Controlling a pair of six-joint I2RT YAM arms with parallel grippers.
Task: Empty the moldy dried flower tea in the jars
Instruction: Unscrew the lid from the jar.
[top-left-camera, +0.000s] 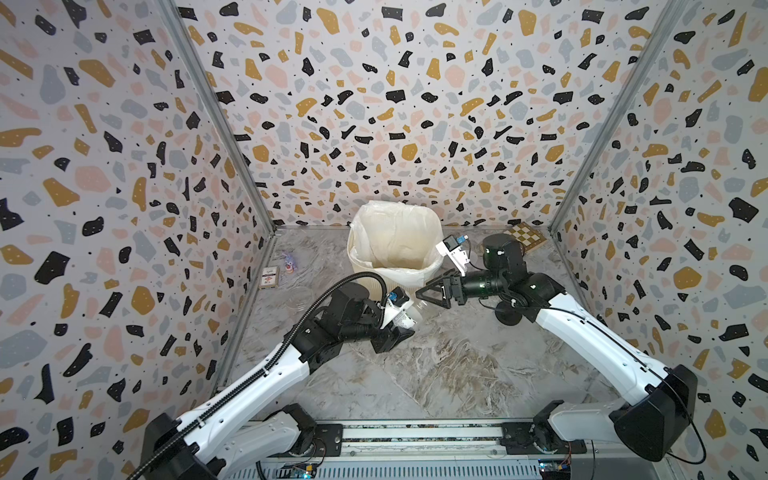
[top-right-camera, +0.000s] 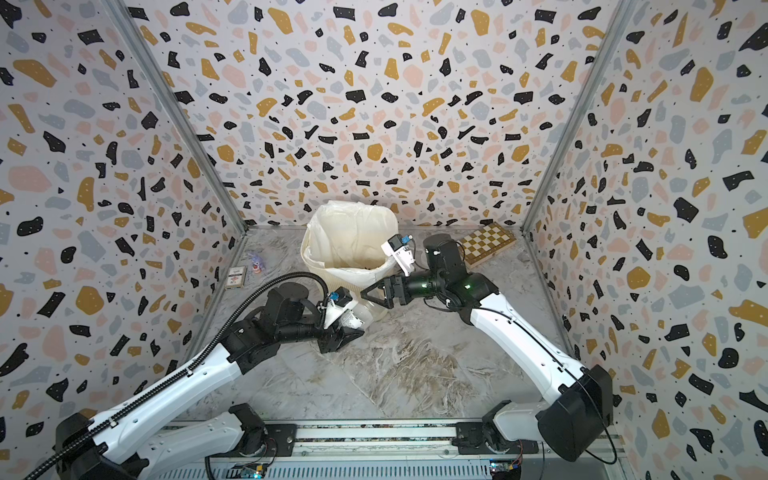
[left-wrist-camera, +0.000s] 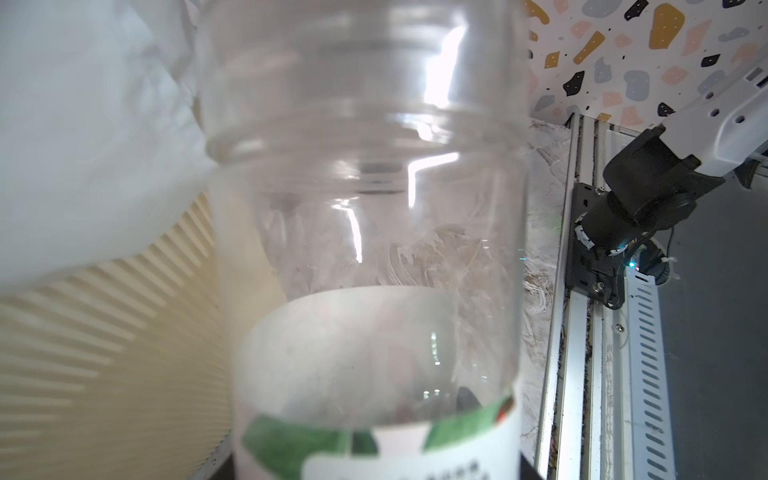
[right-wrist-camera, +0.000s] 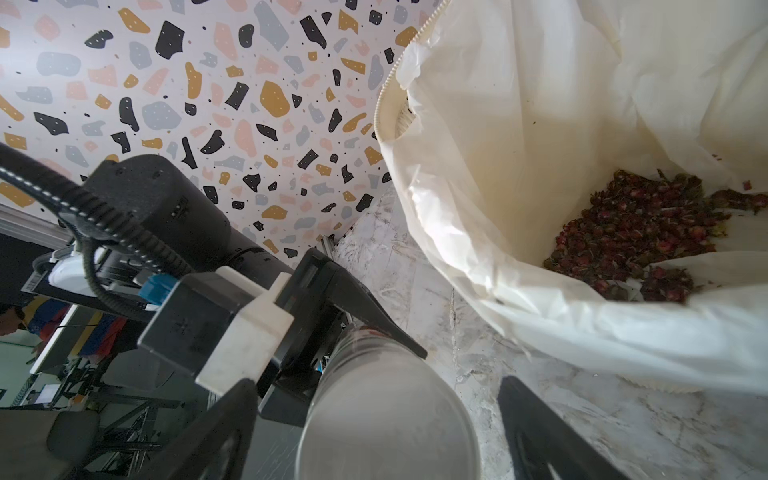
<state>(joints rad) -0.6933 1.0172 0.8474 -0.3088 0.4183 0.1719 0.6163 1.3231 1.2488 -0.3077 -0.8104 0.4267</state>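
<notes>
Only the right wrist view looks into the white bag (right-wrist-camera: 519, 124), where the moldy dried flower tea (right-wrist-camera: 631, 237) lies in a dark red heap. In both top views the bin (top-left-camera: 411, 282), at the middle of the tabletop's far edge, hides nearly all of it. The left gripper (top-left-camera: 399, 332) is clamped on the labelled jar (left-wrist-camera: 365, 232), which has its lid on and is on its side just before the bin. The right gripper (top-left-camera: 428, 292) is spread wide either side of the jar's mouth, gripping nothing. The label (left-wrist-camera: 415, 453) is green and white, its print too blurred to read
</notes>
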